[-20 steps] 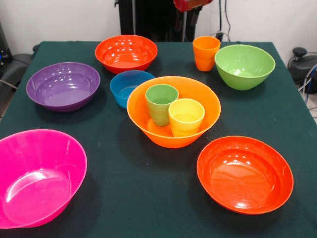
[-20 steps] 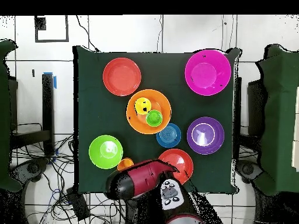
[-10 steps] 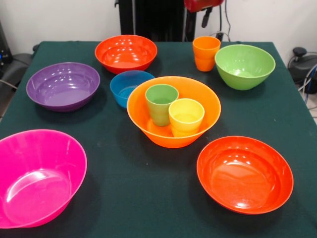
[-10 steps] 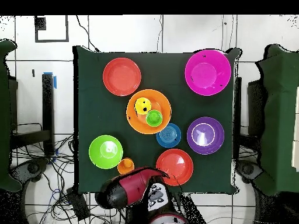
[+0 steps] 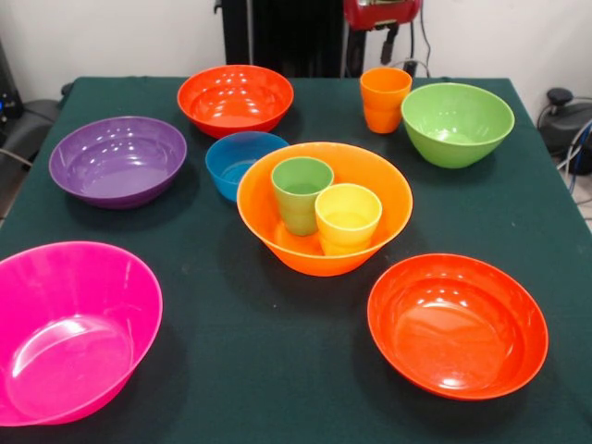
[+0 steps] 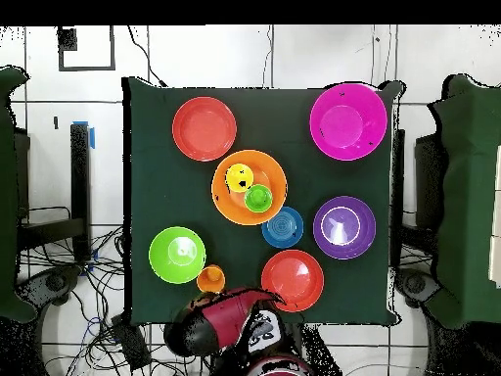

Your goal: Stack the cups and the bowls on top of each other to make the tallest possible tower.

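Note:
The large light orange bowl (image 5: 277,242) stands mid-table with the green cup (image 5: 302,192) and the yellow cup (image 5: 348,217) upright side by side inside it. In the overhead view the bowl (image 6: 271,168) holds the green cup (image 6: 258,199) and yellow cup (image 6: 238,178). The orange cup (image 5: 385,99) stands alone at the far side beside the lime green bowl (image 5: 457,123). My gripper (image 5: 391,39) hangs at the top edge, behind and above the orange cup, touching nothing. The red arm (image 6: 227,323) lies over the table's edge at the base.
Loose on the green cloth are a red-orange bowl (image 5: 235,97) at the far side, a second red-orange bowl (image 5: 457,324) near right, the purple bowl (image 5: 117,159) at left, the small blue bowl (image 5: 242,162) next to the light orange one, and the pink bowl (image 5: 69,328) near left.
The arm has drawn back toward the base, off the far red-orange bowl and orange cup. In the front view it has shifted right along the top edge. No bowl or cup has moved.

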Controlling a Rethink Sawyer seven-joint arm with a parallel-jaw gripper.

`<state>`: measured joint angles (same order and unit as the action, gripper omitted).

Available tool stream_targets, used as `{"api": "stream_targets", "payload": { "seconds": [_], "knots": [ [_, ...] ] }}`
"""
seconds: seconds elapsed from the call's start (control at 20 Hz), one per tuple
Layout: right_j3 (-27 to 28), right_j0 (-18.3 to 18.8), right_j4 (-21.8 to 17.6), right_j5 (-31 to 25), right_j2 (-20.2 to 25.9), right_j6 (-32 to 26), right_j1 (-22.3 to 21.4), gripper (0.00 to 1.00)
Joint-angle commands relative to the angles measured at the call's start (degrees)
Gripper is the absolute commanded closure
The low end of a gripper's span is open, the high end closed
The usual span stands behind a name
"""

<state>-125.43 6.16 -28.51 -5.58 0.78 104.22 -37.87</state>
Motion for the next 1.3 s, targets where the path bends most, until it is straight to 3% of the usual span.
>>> {"api": "stream_targets", "payload": {
  "seconds": [0.05, 0.35, 0.85, 1.3],
  "knots": [
    [1.7, -0.8, -2.4, 5.7, -0.3, 6.9, 7.5, 0.00],
    [2.9, -1.6, -2.3, 6.6, -1.1, 6.6, 10.4, 0.00],
    [4.0, -6.7, -0.8, 6.1, -3.1, 6.8, 10.6, 0.00],
    [3.8, -8.1, 0.5, 5.3, -2.9, 7.3, 10.1, 0.00]
  ]
}}
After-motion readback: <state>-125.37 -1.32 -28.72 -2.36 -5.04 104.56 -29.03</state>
